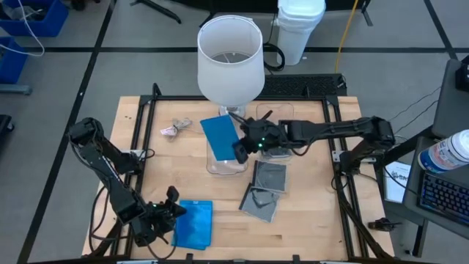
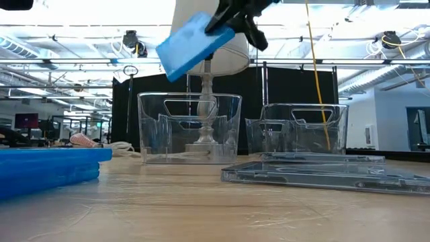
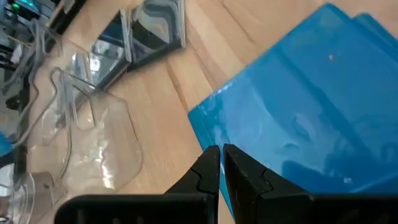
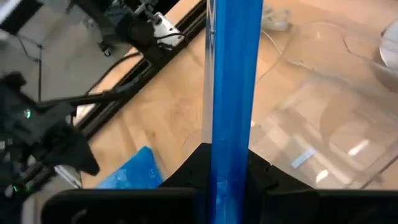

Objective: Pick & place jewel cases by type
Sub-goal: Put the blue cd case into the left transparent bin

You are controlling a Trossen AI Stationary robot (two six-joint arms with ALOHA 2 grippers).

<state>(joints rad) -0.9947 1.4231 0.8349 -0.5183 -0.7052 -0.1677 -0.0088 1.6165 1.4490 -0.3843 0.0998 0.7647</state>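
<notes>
My right gripper [image 1: 242, 150] is shut on a bright blue jewel case [image 1: 220, 133] that hangs in the air above a clear tub [image 1: 223, 163]. A stack of blue jewel cases [image 1: 194, 224] lies flat near the table's front edge. My left gripper [image 1: 173, 213] is shut, with its tips above that stack's left edge. A smoky grey jewel case lies flat on the wood at centre right, and another [image 1: 258, 205] lies nearer the front. My left gripper's shut fingertips [image 3: 211, 163] stand above the edge of the blue stack [image 3: 261, 124], slanting down from the table's left. They do not touch it. My right gripper pinches the blue case between its two fingers at the end nearest the arm [image 4: 229, 140], coming from the table's right and slanting down. The case is lifted clear, tilted, its free end [image 2: 176, 59] lower than the held end.
A second clear tub [image 2: 299, 129] stands to the right of the first, under my right arm. A white lamp [image 1: 231, 55] stands behind the tubs. A small pinkish lump [image 1: 176, 129] lies at the far left. A black frame [image 1: 146, 117] borders the table.
</notes>
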